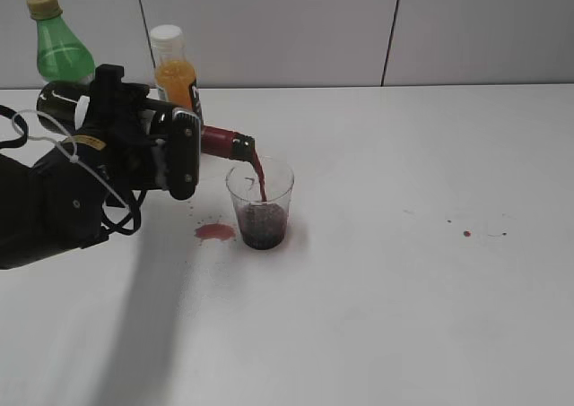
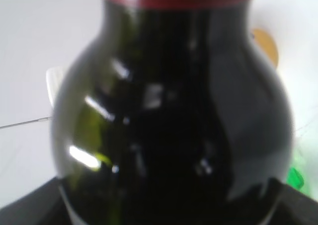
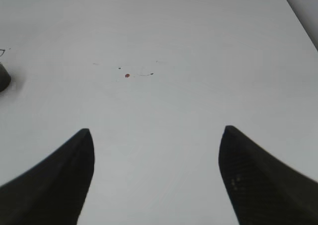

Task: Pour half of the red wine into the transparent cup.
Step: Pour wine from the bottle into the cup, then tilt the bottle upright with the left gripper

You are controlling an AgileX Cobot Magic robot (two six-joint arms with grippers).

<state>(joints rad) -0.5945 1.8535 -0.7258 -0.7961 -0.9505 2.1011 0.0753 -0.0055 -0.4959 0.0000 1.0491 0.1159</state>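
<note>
Red wine streams into transparent cup; puddle stains white table.

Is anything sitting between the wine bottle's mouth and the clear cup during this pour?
Nothing visible does. The left claw holds the wine bottle tipped over, its mouth just above the rim of the transparent cup, and the red wine streams straight in. A small spill lies beside the cup, left of it.

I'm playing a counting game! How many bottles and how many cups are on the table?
Bottles: 3 (wine bottle held tipped over by the left end effector, orange juice bottle, green soda bottle)
Cups: 1 (clear cup with red wine in it)
Total: 4
</note>
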